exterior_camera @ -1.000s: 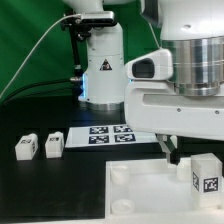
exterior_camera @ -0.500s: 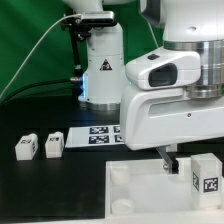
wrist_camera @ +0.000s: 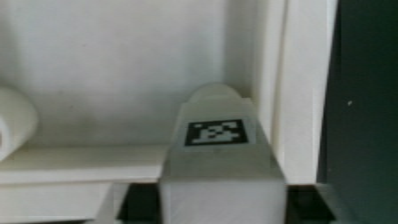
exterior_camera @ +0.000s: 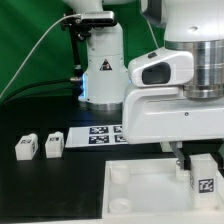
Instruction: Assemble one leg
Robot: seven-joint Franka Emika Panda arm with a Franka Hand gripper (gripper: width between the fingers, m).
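My gripper is closing on a leg, a small white block with a black-and-white tag, over the exterior view's right part of the large white plate. In the wrist view the leg stands out from between the dark fingers of my gripper, tag up, over the plate near its edge. A round corner socket shows at the side. Two more legs lie on the black table at the exterior view's left.
The marker board lies behind the plate, in front of the arm's white base. A green backdrop closes the back. The black table shows beside the plate's edge in the wrist view.
The gripper has partly closed on the leg. The two loose legs have not moved.
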